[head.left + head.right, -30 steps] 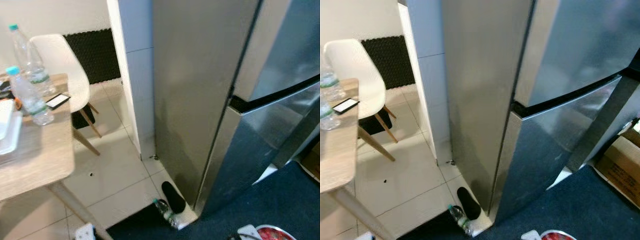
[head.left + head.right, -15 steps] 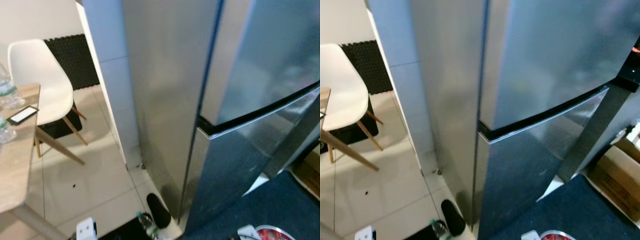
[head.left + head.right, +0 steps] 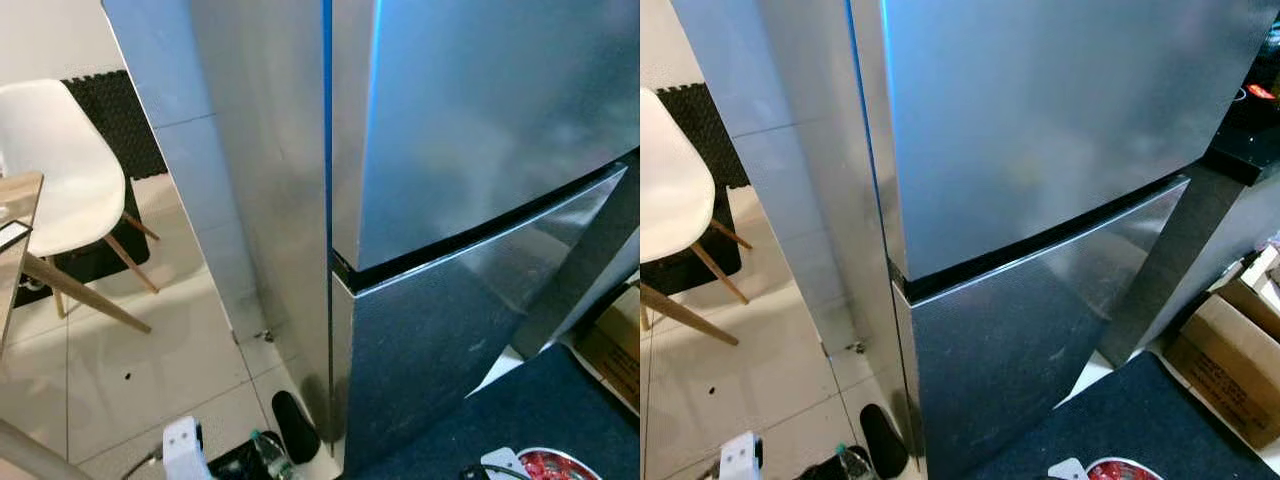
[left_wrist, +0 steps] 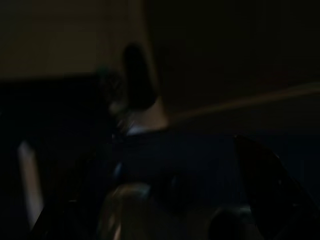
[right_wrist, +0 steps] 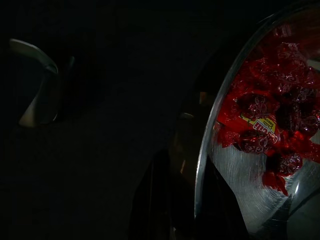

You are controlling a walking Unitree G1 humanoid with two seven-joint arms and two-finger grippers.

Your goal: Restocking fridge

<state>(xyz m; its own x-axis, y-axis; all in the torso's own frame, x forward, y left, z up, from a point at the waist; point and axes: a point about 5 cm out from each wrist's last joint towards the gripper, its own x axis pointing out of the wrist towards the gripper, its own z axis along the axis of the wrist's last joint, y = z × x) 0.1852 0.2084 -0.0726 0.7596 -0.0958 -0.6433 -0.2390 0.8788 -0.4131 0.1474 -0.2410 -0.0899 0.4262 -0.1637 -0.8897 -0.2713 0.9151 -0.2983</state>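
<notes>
The steel fridge (image 3: 440, 150) stands right in front of me with its upper door (image 3: 1040, 110) and lower door (image 3: 1020, 340) both closed. A metal bowl of red wrapped candies (image 5: 260, 130) is low at my right, and its edge also peeks in as the bowl (image 3: 555, 468) at the bottom of the left eye view. My right gripper (image 5: 192, 200) is shut on the bowl's rim, one dark finger on either side. In its very dark wrist view my left gripper (image 4: 165, 210) hangs low over the floor by the fridge's foot.
A water bottle (image 3: 268, 458) and a black shoe (image 3: 295, 425) lie on the floor at the fridge's left corner. A white chair (image 3: 55, 160) and a wooden table edge (image 3: 18, 250) stand to the left. Right of the fridge are a cardboard box (image 3: 1230, 360) and a blue rug (image 3: 540, 400).
The camera has swung to the right: the table with its bottles has slid out on the left and the fridge front now faces me more squarely. Only the candy bowl has moved, along with me.
</notes>
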